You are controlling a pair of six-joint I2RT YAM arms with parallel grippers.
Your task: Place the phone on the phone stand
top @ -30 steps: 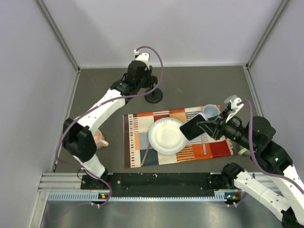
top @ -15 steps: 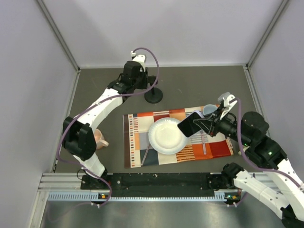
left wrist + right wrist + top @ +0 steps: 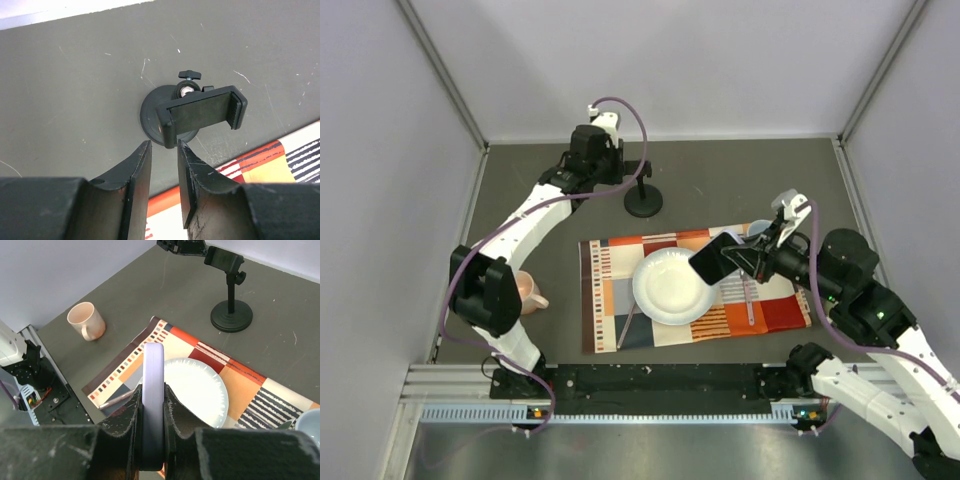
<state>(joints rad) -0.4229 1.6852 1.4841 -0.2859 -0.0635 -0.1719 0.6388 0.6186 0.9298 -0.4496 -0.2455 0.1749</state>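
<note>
While the right gripper (image 3: 738,262) is clamped on the phone (image 3: 710,263), that phone hangs in the air over the three o'clock rim of the white plate (image 3: 665,290). In the right wrist view it shows edge-on, with a jaw pressed flat to each face. The plate lies on a striped placemat (image 3: 610,300). The phone stand (image 3: 643,203) stands upright on the grey table (image 3: 750,175), at eleven o'clock from the plate, just past the placemat's twelve o'clock edge and well apart from the phone. The left gripper (image 3: 164,150) hovers at ten o'clock of the stand, its jaws a narrow gap apart and gripping nothing. In its wrist view the cradle sits just beyond the fingertips at one o'clock. A pink mug (image 3: 530,293) rests at nine o'clock of the placemat
</note>
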